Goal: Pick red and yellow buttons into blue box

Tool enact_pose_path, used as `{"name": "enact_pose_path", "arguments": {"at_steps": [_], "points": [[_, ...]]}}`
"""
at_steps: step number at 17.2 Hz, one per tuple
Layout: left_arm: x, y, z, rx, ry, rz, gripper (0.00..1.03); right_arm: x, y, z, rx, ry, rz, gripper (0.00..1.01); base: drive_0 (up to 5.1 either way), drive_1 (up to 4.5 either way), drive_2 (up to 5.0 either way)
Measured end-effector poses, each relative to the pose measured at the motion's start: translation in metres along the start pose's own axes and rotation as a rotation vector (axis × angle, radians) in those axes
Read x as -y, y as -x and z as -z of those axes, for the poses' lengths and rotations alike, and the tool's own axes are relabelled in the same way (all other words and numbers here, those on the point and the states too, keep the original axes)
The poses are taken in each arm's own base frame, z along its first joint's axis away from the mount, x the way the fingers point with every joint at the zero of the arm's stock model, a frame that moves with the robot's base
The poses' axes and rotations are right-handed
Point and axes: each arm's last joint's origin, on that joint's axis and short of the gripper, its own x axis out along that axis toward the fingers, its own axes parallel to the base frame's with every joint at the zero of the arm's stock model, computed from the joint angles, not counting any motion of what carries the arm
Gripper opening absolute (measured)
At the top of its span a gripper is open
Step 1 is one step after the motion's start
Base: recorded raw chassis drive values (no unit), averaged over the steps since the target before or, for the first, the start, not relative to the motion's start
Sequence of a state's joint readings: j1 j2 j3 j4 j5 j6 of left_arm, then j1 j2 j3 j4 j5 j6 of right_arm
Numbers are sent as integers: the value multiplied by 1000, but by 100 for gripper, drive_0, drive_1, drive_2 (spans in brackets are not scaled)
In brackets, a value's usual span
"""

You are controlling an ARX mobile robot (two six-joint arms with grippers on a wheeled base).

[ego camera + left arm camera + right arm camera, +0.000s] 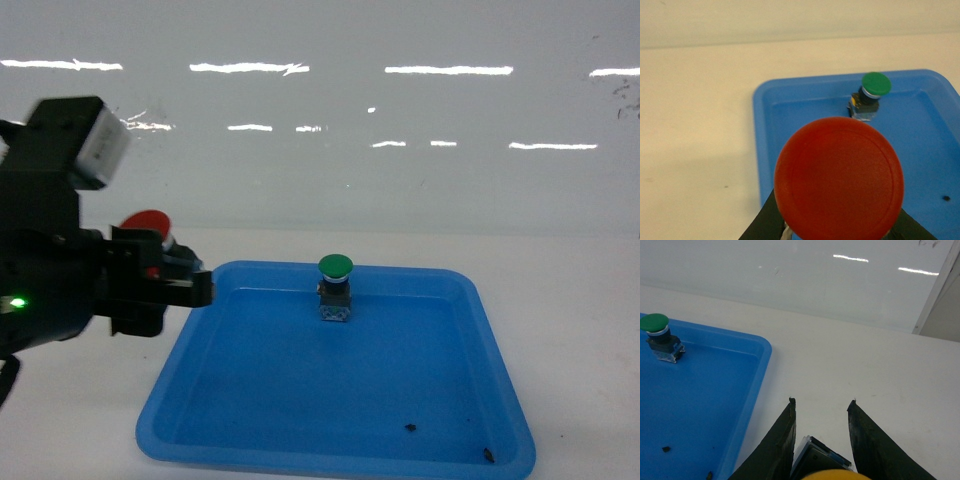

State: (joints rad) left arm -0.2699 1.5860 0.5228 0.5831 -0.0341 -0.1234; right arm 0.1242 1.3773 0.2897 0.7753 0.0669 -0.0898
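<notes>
The red button (146,222) is held in my left gripper (185,282), which is shut on its body at the left of the head view, by the far left corner of the shallow tray. In the left wrist view its red cap (840,180) fills the foreground and hides the body, with the black fingers (767,226) showing beneath it. The yellow button (836,475) sits deep between the fingers of my right gripper (822,407), which is shut on its black-and-grey body (819,460) over the white table, right of the tray. The blue box is out of view.
A shallow blue tray (330,400) lies on the white table, holding a green-capped button (335,285) upright near its far edge. Two dark specks (411,428) lie on the tray floor near its front. A glossy white wall (400,150) rises behind the table.
</notes>
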Motion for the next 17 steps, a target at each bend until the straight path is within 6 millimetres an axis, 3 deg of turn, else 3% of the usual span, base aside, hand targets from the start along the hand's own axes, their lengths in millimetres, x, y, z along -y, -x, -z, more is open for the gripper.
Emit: {"name": "enact_pose_path", "arguments": {"at_steps": [4,7,9,17], "points": [[-2,37,-4,118,-22,-45,23,0,0,0,0,0,0,29,0,0,0],[-4,84,16,175,-81,-113,23,0,0,0,0,0,0,29,0,0,0],[2,98,7,263,-96,-107,23,0,0,0,0,0,0,29,0,0,0],[3,98,7,263,-98,-107,23,0,0,0,-1,0,0,29,8,-326,342]]}}
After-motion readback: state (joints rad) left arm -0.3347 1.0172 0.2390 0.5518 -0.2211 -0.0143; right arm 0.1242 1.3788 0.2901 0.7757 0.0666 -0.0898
